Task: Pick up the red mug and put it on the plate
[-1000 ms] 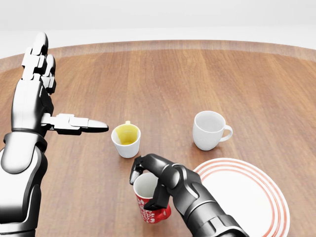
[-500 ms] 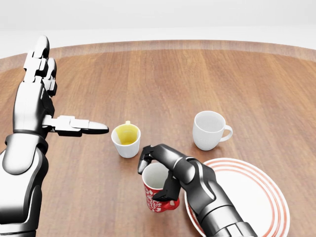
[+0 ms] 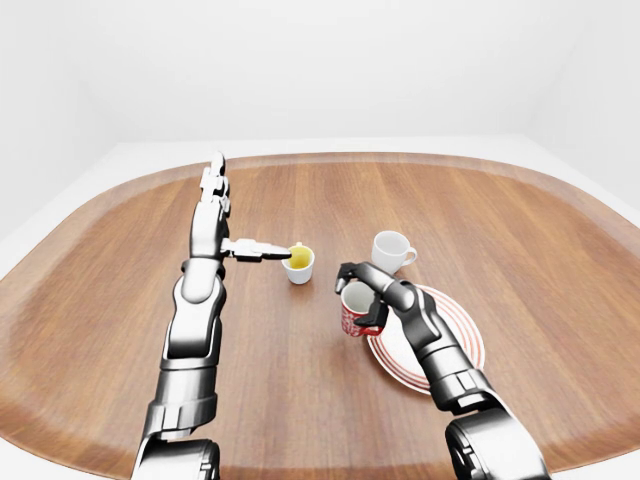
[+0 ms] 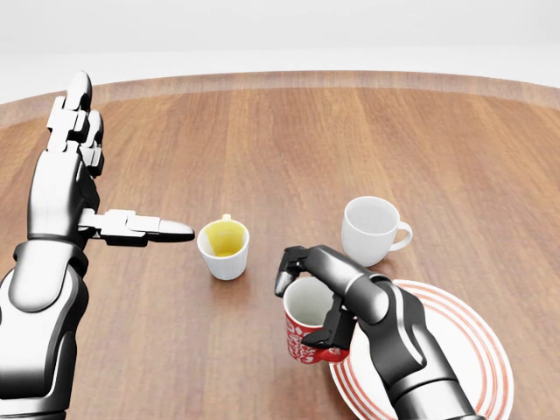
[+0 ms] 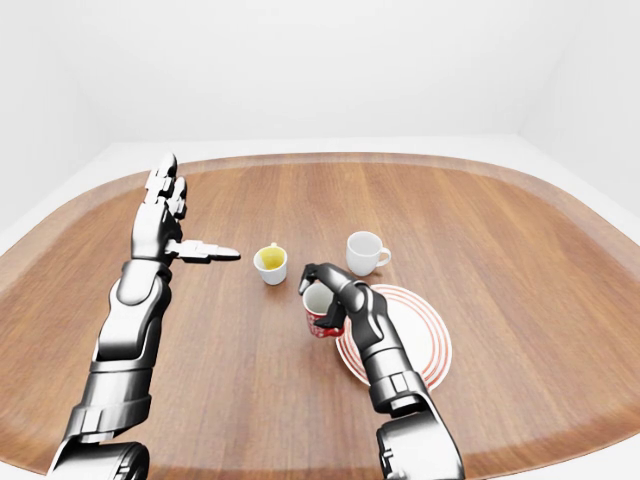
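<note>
Head view shows white pattern on the red mug (image 4: 304,337) gripped by the right hand (image 4: 337,302), beside the striped plate (image 4: 455,350); eye views show the left hand (image 3: 225,225) spread wide.

1. I'm finding no readable text, label, brand or number in any view.
2. The red mug (image 4: 306,337) carries white markings on its side, but they're too small for me to read as letters.
3. The plate (image 4: 455,350) shows only red rings, no writing.
</note>
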`<state>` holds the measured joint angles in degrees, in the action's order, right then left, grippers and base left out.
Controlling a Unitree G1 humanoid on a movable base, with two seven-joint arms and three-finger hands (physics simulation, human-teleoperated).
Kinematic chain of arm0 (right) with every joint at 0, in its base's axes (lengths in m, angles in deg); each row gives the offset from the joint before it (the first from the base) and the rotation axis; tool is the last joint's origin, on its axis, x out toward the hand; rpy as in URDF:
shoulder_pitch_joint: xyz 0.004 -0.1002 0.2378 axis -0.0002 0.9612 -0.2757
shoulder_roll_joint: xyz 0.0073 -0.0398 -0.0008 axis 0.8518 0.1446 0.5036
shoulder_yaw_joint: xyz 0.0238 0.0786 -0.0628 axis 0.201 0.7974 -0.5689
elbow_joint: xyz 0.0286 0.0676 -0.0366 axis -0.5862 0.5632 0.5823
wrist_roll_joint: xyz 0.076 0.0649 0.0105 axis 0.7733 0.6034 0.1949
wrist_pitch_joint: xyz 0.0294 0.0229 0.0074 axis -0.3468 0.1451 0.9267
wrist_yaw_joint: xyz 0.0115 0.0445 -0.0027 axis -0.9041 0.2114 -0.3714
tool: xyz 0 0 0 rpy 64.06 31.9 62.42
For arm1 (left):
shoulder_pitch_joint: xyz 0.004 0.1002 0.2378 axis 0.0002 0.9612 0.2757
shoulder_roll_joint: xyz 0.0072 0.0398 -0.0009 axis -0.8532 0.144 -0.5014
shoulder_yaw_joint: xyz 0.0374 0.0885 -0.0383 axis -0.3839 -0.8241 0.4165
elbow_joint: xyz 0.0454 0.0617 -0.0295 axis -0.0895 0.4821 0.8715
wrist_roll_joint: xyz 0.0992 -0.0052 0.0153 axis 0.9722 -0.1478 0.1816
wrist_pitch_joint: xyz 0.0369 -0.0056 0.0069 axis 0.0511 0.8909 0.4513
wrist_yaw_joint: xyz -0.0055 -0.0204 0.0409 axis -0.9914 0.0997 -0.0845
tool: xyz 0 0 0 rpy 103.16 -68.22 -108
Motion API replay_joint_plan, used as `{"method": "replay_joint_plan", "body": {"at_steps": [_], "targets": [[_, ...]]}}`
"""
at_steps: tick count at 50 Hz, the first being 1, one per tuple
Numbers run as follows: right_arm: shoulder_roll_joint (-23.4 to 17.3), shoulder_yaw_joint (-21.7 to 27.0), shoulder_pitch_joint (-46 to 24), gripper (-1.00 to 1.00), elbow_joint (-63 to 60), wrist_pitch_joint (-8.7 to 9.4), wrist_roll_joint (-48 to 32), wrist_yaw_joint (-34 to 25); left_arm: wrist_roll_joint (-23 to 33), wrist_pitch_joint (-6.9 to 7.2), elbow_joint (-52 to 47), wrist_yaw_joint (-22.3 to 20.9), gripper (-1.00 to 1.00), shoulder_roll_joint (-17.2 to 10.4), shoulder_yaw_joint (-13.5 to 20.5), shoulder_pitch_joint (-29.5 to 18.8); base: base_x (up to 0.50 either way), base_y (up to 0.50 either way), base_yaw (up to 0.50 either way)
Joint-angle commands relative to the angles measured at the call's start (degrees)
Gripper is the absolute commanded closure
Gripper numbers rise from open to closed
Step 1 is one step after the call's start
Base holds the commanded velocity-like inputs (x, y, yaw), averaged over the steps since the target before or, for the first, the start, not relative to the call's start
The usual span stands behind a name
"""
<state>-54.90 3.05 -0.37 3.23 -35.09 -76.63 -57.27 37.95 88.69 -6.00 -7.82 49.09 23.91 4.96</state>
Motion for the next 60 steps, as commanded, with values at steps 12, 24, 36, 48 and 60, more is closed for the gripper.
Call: {"method": "replay_joint_plan", "body": {"at_steps": [12,24,36,48,60], "targets": [[-5.5,3.9,2.9,1.00,-3.0,0.00,1.8,5.3,0.4,0.00,0.4,0.0,-1.00,0.2,-0.3,-0.4,0.00,0.00,0.00],[-7.6,5.1,2.4,1.00,-2.2,0.00,3.0,5.7,0.5,0.00,0.4,0.1,-1.00,0.4,-0.4,-0.6,0.00,0.00,0.00],[-8.8,5.4,2.2,1.00,0.9,0.00,2.6,8.2,0.5,0.00,0.1,0.2,-1.00,0.5,-0.4,-0.3,0.00,0.00,0.00],[-10.1,5.9,1.7,1.00,3.9,0.00,2.5,10.0,0.5,0.00,-0.4,0.2,-1.00,0.5,-0.4,0.1,0.00,0.00,0.00],[-11.0,6.3,1.0,1.00,5.3,0.00,2.2,10.8,0.6,0.00,-0.7,0.1,-1.00,0.6,-0.4,0.1,0.00,0.00,0.00]]}}
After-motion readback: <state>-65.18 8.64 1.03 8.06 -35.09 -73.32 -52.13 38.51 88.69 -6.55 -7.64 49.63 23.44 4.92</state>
